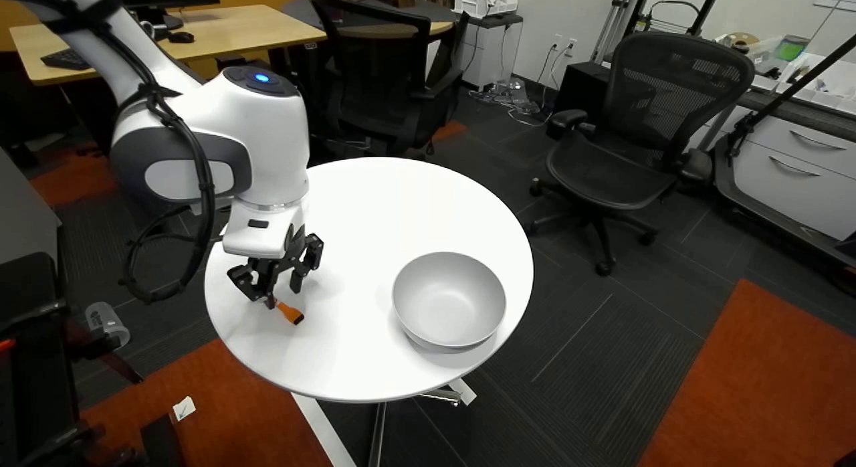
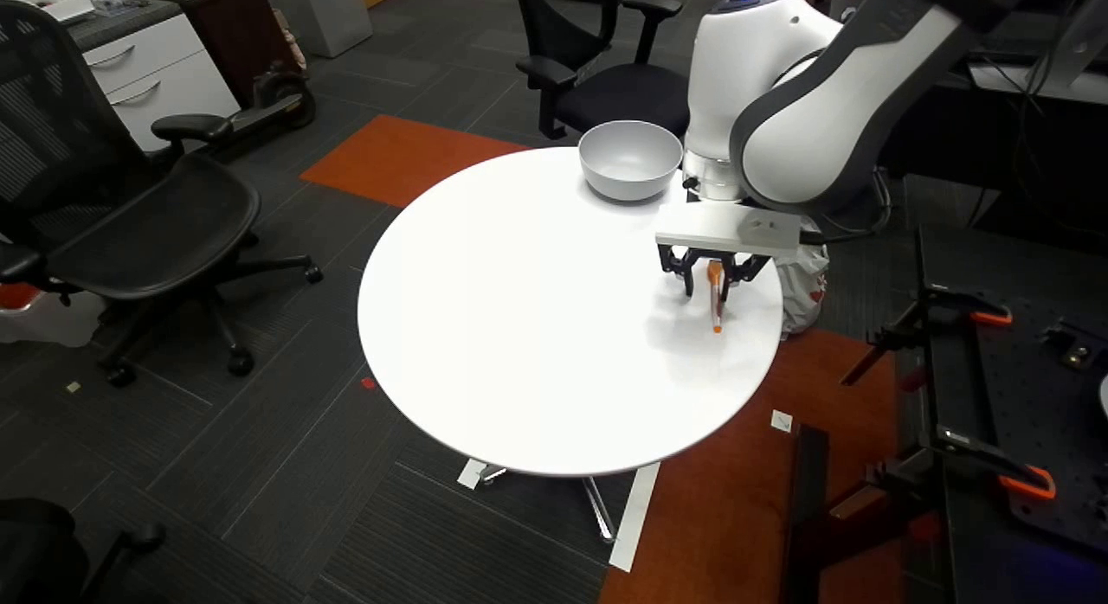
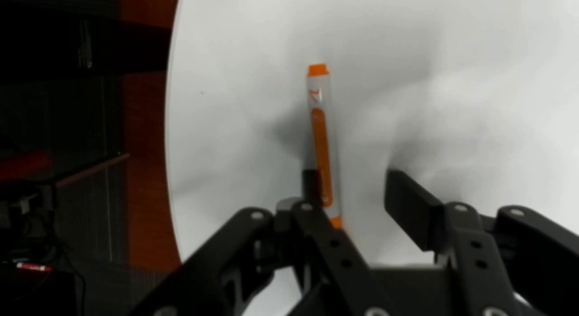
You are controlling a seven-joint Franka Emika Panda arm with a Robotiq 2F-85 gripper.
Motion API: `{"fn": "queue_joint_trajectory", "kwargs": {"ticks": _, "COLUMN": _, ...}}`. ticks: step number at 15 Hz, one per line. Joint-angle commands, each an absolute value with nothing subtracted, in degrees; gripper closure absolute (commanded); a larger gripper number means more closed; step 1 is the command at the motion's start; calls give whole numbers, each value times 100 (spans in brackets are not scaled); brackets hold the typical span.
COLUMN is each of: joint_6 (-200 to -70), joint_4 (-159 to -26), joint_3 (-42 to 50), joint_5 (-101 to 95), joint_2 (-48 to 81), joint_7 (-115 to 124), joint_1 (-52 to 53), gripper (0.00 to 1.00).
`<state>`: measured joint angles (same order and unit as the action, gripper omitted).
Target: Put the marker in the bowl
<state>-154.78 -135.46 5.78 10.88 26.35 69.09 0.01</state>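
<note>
The orange and white marker [image 1: 291, 313] lies on the round white table [image 1: 374, 213]. It also shows in an exterior view [image 2: 716, 303] and in the wrist view [image 3: 321, 139]. My gripper [image 1: 283, 296] is low over the marker, open, with nothing held between its fingers. In the wrist view my gripper [image 3: 352, 180] has its left finger beside the marker, partly covering its near end. The right finger is well apart from it. The grey bowl [image 1: 448, 303] stands upright near the table edge, away from the gripper. It shows in both exterior views [image 2: 630, 161] and is out of the wrist view.
The table edge [image 3: 168, 126] runs close to the left of the marker in the wrist view. Black office chairs [image 1: 642, 119] stand around the table. A black stand with orange-tipped clamps [image 2: 995, 396] is beside it.
</note>
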Motion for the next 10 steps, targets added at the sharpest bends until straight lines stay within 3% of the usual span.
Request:
{"fn": "queue_joint_trajectory", "kwargs": {"ticks": 1, "joint_6": -15345, "joint_4": -13437, "joint_3": 698, "joint_5": 1155, "joint_2": 2700, "joint_7": 6914, "joint_1": 97, "gripper": 84}}
{"fn": "queue_joint_trajectory", "kwargs": {"ticks": 3, "joint_6": -15300, "joint_4": -13410, "joint_3": 745, "joint_5": 1095, "joint_2": 2651, "joint_7": 6950, "joint_1": 141, "gripper": 99}}
{"fn": "queue_joint_trajectory", "kwargs": {"ticks": 10, "joint_6": -14869, "joint_4": -12848, "joint_3": 1369, "joint_5": -303, "joint_2": 2241, "joint_7": 7221, "joint_1": 1025, "gripper": 97}}
